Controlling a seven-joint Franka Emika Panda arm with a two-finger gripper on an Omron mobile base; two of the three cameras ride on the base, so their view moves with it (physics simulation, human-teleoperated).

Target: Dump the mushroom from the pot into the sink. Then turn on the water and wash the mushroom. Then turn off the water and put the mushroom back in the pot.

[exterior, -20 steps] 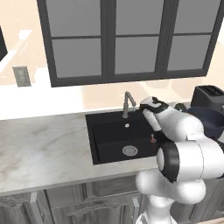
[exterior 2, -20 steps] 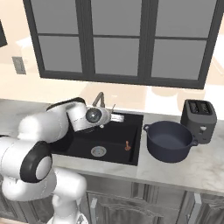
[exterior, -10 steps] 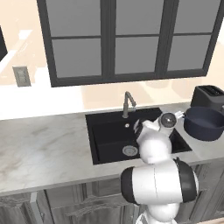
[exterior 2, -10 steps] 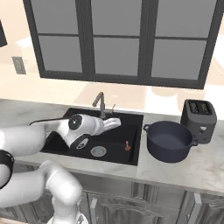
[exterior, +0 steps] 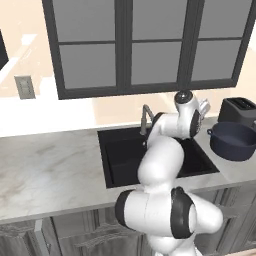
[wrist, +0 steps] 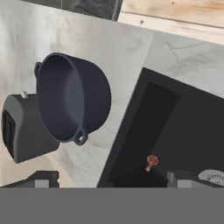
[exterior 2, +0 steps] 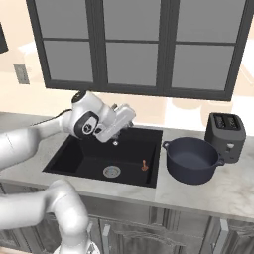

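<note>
The mushroom (exterior 2: 144,165) stands on the floor of the black sink (exterior 2: 84,158), right of the steel drain (exterior 2: 112,171); the hand view shows the mushroom (wrist: 151,161) far below. The dark navy pot (exterior 2: 191,158) sits upright and empty on the counter right of the sink, also seen as the pot (wrist: 70,103) and the pot (exterior: 234,141). My gripper (exterior 2: 128,114) hangs above the back of the sink, near the faucet. The fingertips (wrist: 41,178) stand far apart with nothing between them, so the gripper (wrist: 109,181) is open. From the left, the gripper (exterior: 204,106) points toward the pot.
A black toaster (exterior 2: 225,130) stands behind the pot at the right. The grey faucet (exterior: 146,117) rises at the back rim of the sink (exterior: 125,155). Marble counter (exterior 2: 208,196) runs on both sides, and dark-framed windows line the wall behind.
The jaws have gone from shut to wide open. The hand has risen from low over the basin and turned toward the pot. The mushroom and pot have stayed put.
</note>
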